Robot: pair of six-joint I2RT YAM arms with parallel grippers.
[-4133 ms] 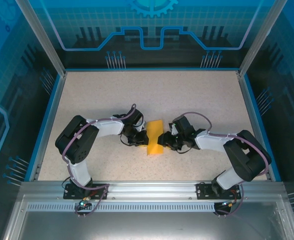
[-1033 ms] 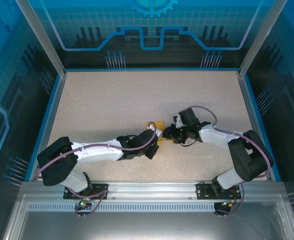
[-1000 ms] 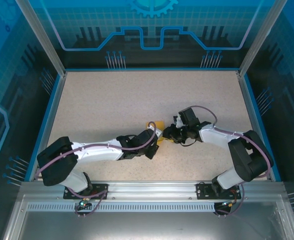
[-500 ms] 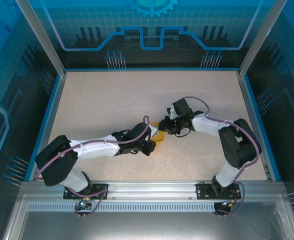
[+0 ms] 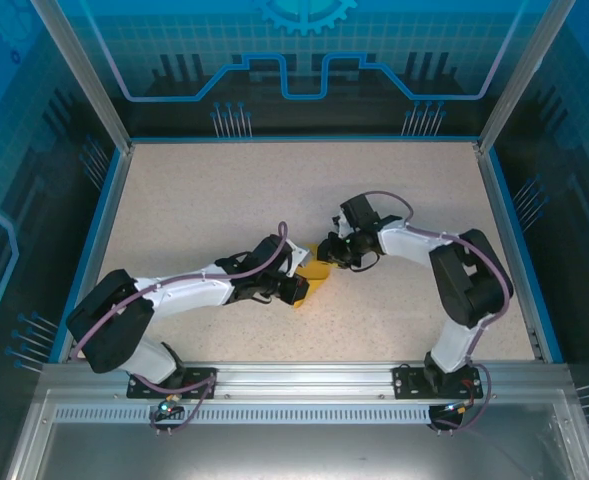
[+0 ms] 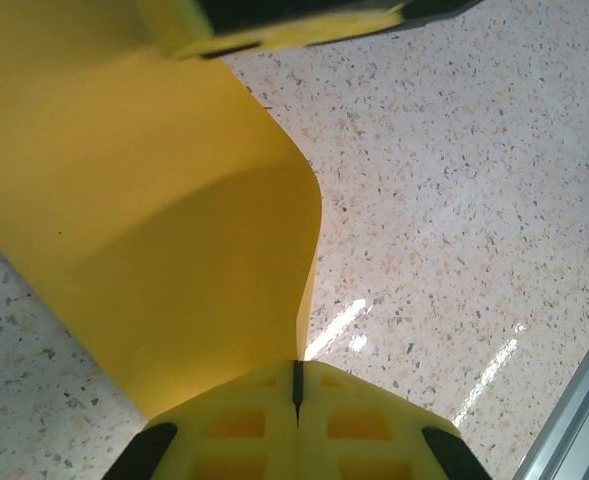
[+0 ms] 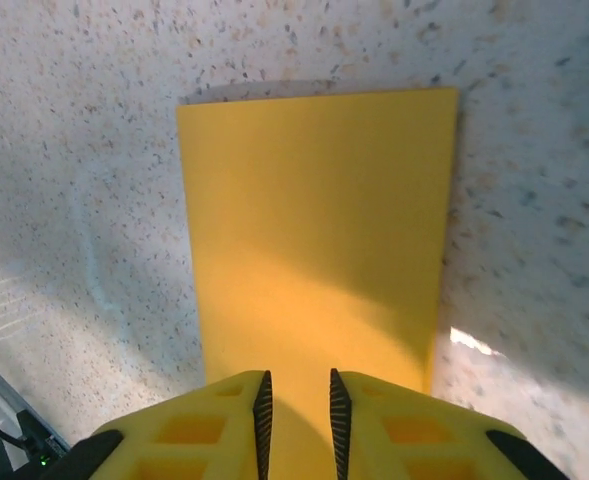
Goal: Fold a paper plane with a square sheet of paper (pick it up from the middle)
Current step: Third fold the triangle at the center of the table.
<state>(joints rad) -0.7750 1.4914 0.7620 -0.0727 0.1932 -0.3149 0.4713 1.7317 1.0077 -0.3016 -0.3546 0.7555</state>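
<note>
The orange-yellow paper (image 5: 317,276), folded into a narrow strip, lies mid-table between both arms. My left gripper (image 5: 296,289) is at its near end. In the left wrist view that gripper (image 6: 296,363) is shut on the paper's (image 6: 144,230) edge, and the sheet curls up away from the table. My right gripper (image 5: 331,254) hovers at the far end. In the right wrist view its jaws (image 7: 296,380) stand slightly apart over the flat strip (image 7: 314,220), with nothing pinched between them. One right finger (image 6: 294,18) shows at the top of the left wrist view.
The speckled tabletop (image 5: 224,200) is bounded by a blue rim (image 5: 102,230) and glass walls. A metal rail (image 5: 294,385) with both arm bases runs along the near edge.
The right arm has swung its gripper further back to the paper's far end. The left forearm has pushed further out, still shut on the paper's near end.
</note>
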